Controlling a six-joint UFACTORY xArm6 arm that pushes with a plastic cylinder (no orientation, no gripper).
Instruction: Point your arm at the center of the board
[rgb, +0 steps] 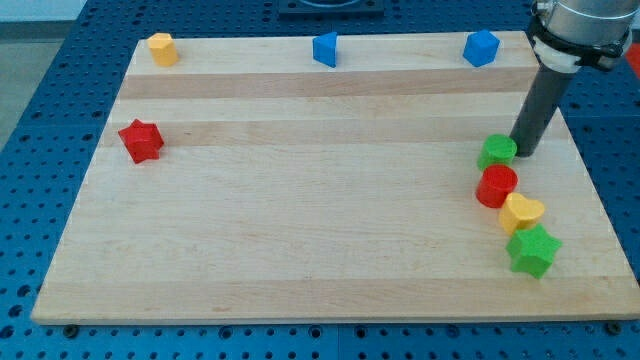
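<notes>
The arm's dark rod, which has no jaws and holds nothing, rests its tip (524, 152) just beside the small green block (496, 151) at the pale wooden board's (300, 250) right edge, so the approach appears not yet begun and calls for travel leftward to the board's bare centre.

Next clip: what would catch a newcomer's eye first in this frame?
Probably the column of four blocks near the board's right edge: green cylinder, red cylinder, yellow heart and green star, top to bottom. My tip sits right beside the green cylinder, on its right. The board's centre is bare, far to the left of my tip.
</notes>
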